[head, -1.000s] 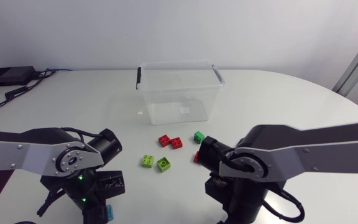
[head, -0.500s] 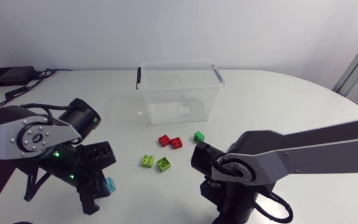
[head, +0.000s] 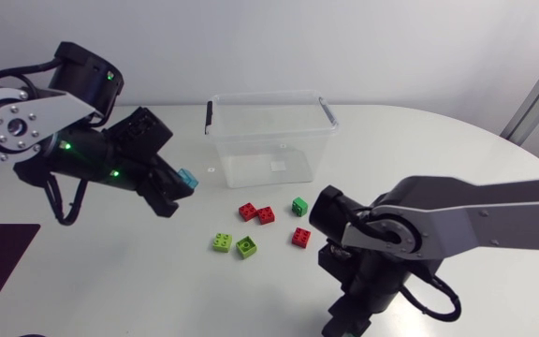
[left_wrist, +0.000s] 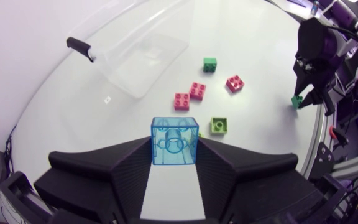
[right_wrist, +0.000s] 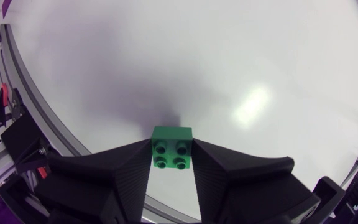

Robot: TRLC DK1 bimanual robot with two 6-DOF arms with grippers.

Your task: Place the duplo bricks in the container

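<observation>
Blue see-through brick [left_wrist: 174, 141] is pinched in my left gripper [left_wrist: 174, 149], one finger on each side, closed down to just the brick's width. In the head view that gripper holds it up off the counter [head: 438, 150], just beside the left end of the clear container [head: 269, 140] and outside its wall.

Green brick [right_wrist: 171, 147] is clamped the same way in my right gripper [right_wrist: 171, 155], both fingers narrowed onto its sides. There's bare counter beneath it, close to the counter's rim. It is well apart from the container.

The rest lie loose on the counter in front of the container. A pair of red bricks [head: 266, 215] touch each other, with a loose green brick [head: 299, 205] just to their right. A single red brick [head: 301, 237] sits nearer my right arm. Two lime bricks [head: 247, 246] lie side by side on the near side of the red pair.
</observation>
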